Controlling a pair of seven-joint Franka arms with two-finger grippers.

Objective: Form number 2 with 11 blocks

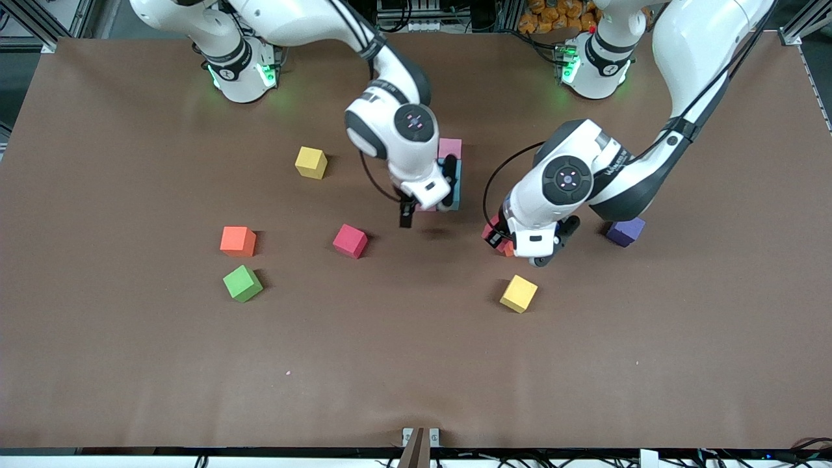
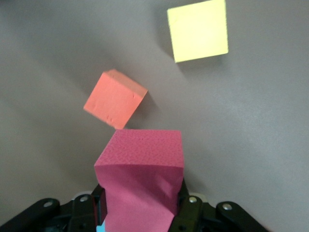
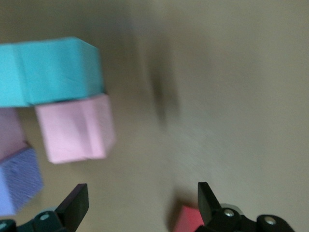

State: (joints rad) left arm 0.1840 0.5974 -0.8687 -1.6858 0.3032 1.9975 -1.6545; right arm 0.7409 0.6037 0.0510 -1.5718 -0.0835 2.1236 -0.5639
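My left gripper (image 1: 499, 238) is shut on a crimson block (image 2: 142, 179), well above the table beside an orange-red block (image 2: 115, 99). My right gripper (image 1: 427, 198) hangs open with nothing between its fingers (image 3: 140, 198), over the started number 2. That cluster shows a pink block (image 1: 450, 148) and light blue blocks (image 1: 457, 185); the right wrist view shows light blue (image 3: 48, 70), pink (image 3: 75, 128) and purple (image 3: 17, 181) blocks side by side. The right arm hides much of the cluster in the front view. Loose blocks: crimson (image 1: 350, 240), orange (image 1: 238, 240), green (image 1: 242, 283), purple (image 1: 626, 231).
Two yellow cubes lie loose: one (image 1: 311, 162) toward the right arm's end, one (image 1: 519, 293) nearer the front camera than my left gripper, also in the left wrist view (image 2: 198, 30). The brown table (image 1: 416, 364) is bare along its front.
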